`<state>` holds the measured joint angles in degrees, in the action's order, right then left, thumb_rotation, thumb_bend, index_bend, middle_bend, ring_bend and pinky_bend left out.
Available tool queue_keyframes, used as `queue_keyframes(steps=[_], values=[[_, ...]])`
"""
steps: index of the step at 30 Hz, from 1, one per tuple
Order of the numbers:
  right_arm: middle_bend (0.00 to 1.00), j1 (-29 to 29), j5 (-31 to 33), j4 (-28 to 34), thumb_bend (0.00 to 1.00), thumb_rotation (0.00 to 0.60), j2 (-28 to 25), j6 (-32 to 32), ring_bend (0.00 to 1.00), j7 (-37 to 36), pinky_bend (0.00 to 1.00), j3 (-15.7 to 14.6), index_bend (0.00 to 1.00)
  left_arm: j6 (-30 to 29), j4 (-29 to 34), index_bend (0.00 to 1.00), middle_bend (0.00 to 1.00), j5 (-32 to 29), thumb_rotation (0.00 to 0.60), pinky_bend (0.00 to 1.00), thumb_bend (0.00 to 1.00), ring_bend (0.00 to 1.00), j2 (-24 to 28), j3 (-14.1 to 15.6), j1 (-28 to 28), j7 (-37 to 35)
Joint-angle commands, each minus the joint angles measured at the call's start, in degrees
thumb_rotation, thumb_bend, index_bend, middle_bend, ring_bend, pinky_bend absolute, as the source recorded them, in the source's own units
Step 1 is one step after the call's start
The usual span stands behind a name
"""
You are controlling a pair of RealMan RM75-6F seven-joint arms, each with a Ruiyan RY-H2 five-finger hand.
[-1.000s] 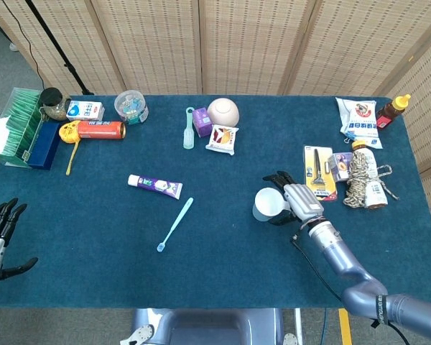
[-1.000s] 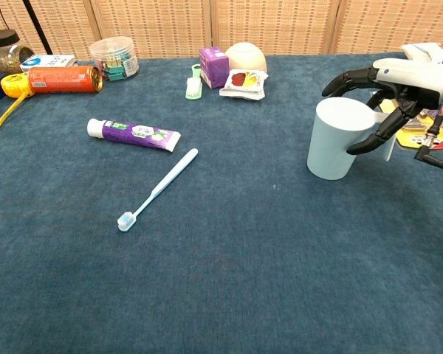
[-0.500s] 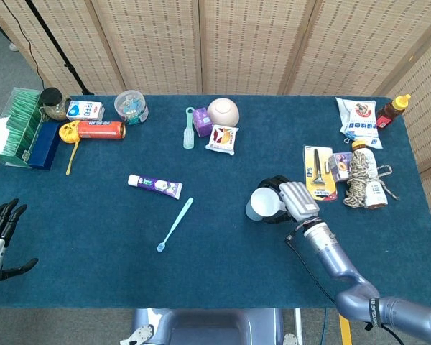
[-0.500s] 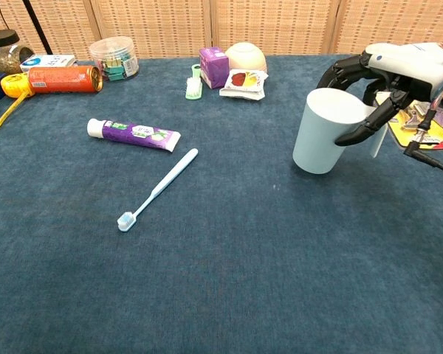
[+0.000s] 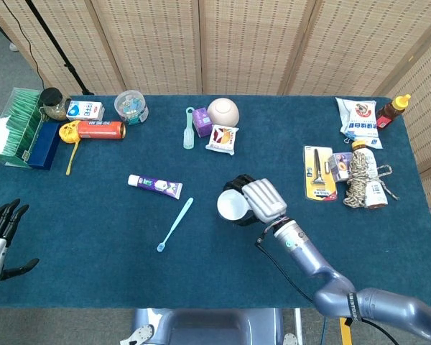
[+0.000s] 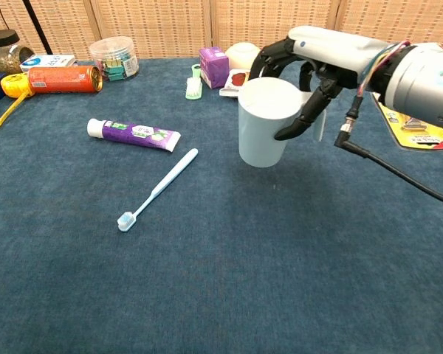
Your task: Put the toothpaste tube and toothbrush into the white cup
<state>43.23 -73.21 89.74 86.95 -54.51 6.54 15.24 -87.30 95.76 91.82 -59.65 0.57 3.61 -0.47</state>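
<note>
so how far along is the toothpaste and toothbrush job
Nothing is in the white cup yet. The right robot hand holds the cup off the table. The toothpaste tube and toothbrush lie on the blue cloth; both are left to load. The left robot hand holds nothing.

White cup [image 6: 264, 122]; purple-and-white toothpaste tube [image 6: 134, 134]; pale blue toothbrush [image 6: 157, 189]; dark teal table [image 6: 229, 273]; silver-and-black right hand [image 6: 317, 66]; beige woven screens [image 5: 201, 43] were behind.

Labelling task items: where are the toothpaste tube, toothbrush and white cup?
toothpaste tube [image 6: 134, 134], chest view, middle of the tube.
toothbrush [image 6: 160, 187], chest view, mid-handle.
white cup [image 6: 261, 131], chest view, side wall.
</note>
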Motion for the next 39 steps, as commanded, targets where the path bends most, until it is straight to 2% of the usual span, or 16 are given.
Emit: queue_keyframes(steps=[1, 16, 28, 39], values=[[0.41, 2.6, 3.1, 1.9, 0.06, 0.6, 1.9, 1.1, 0.26, 5.7, 0.55, 0.9, 0.39, 0.0, 0.0, 0.0, 0.0, 0.1, 0.6, 0.0, 0.02, 0.0, 0.0, 0.0, 0.0, 0.0], [0.41, 5.3, 8.9, 2.5, 0.06, 0.6, 6.5, 0.8, 0.26, 14.8, 0.55, -1.3, 0.39, 0.2, -0.1, 0.0, 0.0, 0.2, 0.6, 0.0, 0.02, 0.0, 0.3, 0.2, 0.1, -0.7], [0.41, 6.2, 12.6, 3.0, 0.07, 0.6, 7.5, 0.8, 0.26, 14.0, 0.55, -0.1, 0.4, 0.3, -0.4, 0.0, 0.0, 0.0, 0.6, 0.0, 0.02, 0.0, 0.2, 0.1, 0.2, -1.0], [0.41, 7.4, 13.8, 2.3, 0.07, 0.6, 8.5, 1.4, 0.26, 14.0, 0.55, -0.5, 0.39, 0.4, 0.0, 0.0, 0.0, -0.3, 0.6, 0.0, 0.02, 0.0, 0.3, 0.0, 0.2, -0.6]])
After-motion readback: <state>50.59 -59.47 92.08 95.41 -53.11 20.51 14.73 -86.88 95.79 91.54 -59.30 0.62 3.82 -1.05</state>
